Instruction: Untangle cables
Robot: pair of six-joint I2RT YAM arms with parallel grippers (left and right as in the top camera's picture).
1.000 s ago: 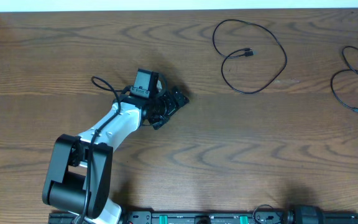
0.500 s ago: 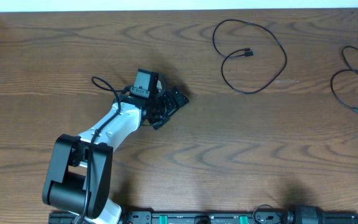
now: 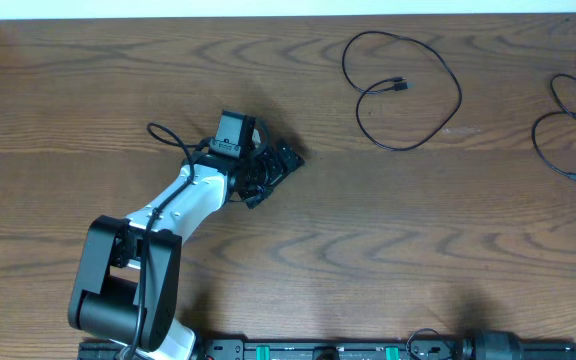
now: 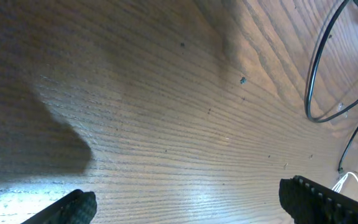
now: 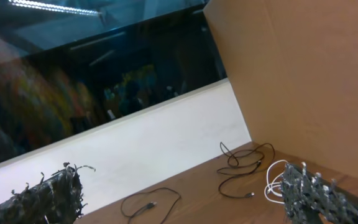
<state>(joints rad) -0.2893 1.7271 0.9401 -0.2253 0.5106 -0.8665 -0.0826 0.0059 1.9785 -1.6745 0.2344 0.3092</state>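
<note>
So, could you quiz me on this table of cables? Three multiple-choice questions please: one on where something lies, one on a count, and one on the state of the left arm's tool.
1. Where does the looped black cable lie relative to the left tool?
A. Between its fingers
B. Farther across the table and to its right, apart from it
C. Under the arm's base

2. How many of the cables in view are white?
A. None
B. One
C. Three

3. The left tool is:
A. Open and empty
B. Shut on a black cable
C. Shut on a plug

Answers:
1 B: the overhead view shows bare wood between the two.
2 B: a single white cable lies at the table's right end.
3 A: the left wrist view shows its fingers wide apart with only wood between them.
</note>
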